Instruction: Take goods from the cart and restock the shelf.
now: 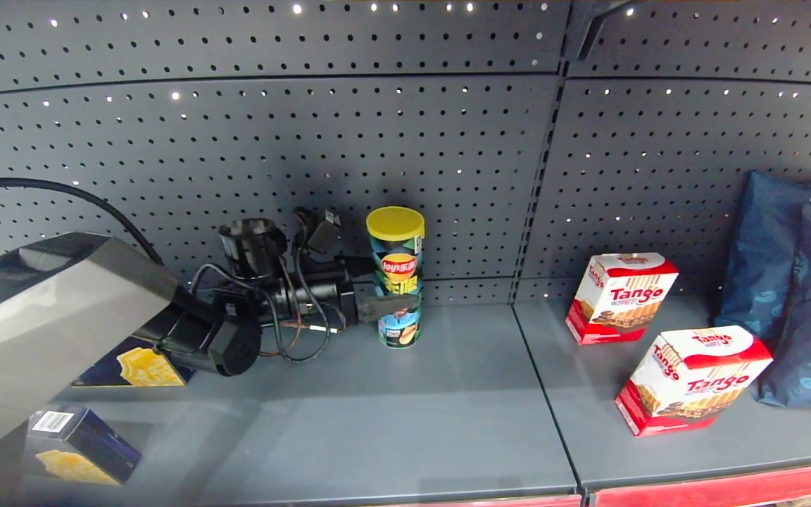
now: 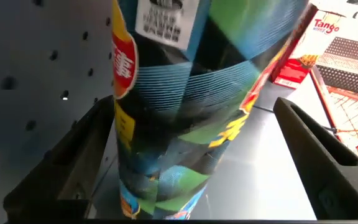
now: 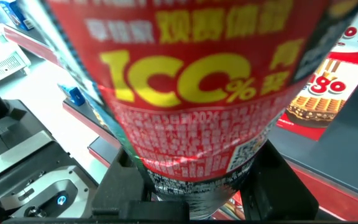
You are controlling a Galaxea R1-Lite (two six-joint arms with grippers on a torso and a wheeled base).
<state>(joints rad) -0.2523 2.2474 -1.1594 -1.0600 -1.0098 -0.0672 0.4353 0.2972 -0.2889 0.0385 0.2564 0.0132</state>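
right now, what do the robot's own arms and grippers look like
The left arm has a boxy silver-grey link, then black joints with thin black cables looping round the wrist and a thick black cable arching behind. The left gripper has flat dark grey fingers with angular tips. The right gripper has matte black, blocky fingers.

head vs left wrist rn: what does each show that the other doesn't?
Head view adds: yellow lid, both wafer boxes, blue bags at the right, dark boxes at the left. Left wrist view adds: barcode label on the chips can, and a gap between one finger and the can. Shared: chips can standing on the shelf, left gripper open around it, one of the wafer boxes, pegboard.
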